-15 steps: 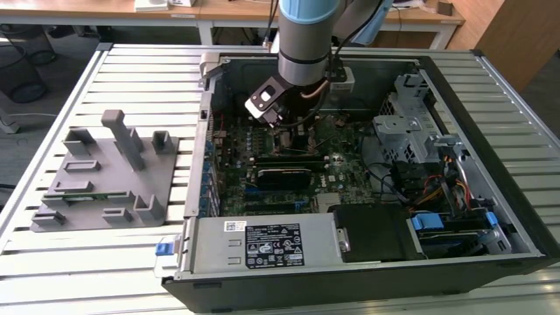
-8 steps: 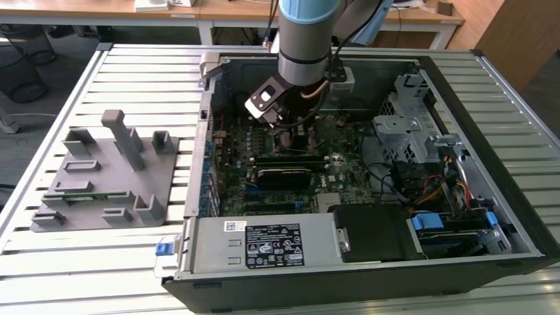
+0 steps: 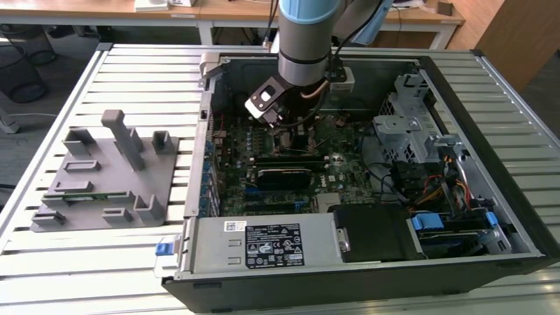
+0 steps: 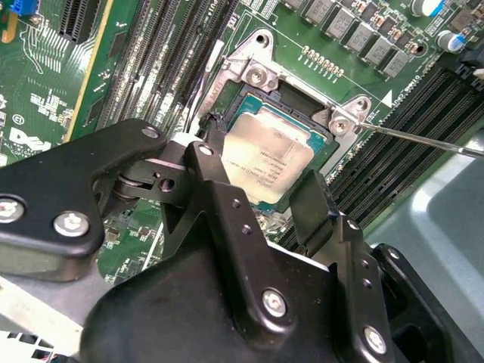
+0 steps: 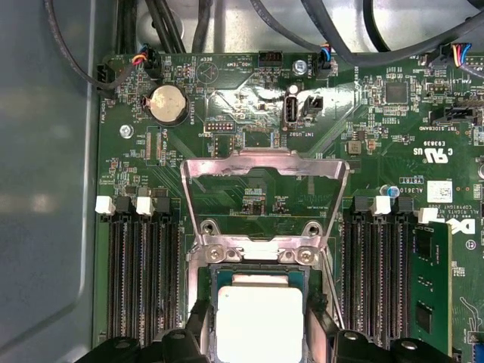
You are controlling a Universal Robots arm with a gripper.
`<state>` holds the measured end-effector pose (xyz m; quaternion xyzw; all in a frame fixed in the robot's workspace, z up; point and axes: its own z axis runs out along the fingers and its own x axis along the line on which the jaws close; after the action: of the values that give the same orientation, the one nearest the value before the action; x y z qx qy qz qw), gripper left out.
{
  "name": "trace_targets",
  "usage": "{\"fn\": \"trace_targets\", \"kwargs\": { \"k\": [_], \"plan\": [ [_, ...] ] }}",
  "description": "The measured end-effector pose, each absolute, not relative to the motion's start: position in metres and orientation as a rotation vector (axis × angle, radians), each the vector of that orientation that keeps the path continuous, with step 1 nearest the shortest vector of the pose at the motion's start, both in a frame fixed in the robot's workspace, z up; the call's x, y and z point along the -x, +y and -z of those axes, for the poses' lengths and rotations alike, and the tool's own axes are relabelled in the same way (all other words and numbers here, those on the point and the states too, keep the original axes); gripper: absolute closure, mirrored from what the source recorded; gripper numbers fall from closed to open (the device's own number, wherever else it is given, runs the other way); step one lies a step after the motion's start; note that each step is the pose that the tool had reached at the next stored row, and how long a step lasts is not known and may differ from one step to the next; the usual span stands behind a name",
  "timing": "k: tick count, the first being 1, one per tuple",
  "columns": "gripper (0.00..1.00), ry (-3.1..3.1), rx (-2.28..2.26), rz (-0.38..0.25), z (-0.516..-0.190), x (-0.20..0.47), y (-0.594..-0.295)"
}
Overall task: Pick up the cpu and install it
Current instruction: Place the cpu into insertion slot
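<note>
Arm (image 3: pixel 302 33) upright, gripper (image 4: pixel 261 159) low beneath it

Silver cpu (image 4: pixel 266 162), green motherboard (image 5: pixel 249 113), white-tabbed black memory slots (image 5: pixel 140 272), pale slatted table (image 3: pixel 140 72), pale-blue arm (image 3: pixel 306 16)

1. The open case (image 3: pixel 455 85) lies on the slatted table (image 3: pixel 140 65); a fixture block (image 3: pixel 105 177) sits beside it, on the exterior view's left.
2. My gripper (image 4: pixel 266 172) hangs inside the case, directly over the cpu (image 4: pixel 265 155) (which lies in the socket (image 4: pixel 255 95)).
3. Memory slots (image 5: pixel 140 280) flank the socket on both sides.
4. The load plate (image 5: pixel 265 162) is hinged at the socket's edge.
</note>
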<state>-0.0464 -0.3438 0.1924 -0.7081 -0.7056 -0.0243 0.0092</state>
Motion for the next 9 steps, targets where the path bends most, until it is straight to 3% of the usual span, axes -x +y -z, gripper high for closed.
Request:
{"fn": "trace_targets", "kwargs": {
  "k": [9],
  "plan": [
    [0.38, -2.204, 2.212, 0.075, -0.1958, 0.0463, -0.3438]
  ]
}}
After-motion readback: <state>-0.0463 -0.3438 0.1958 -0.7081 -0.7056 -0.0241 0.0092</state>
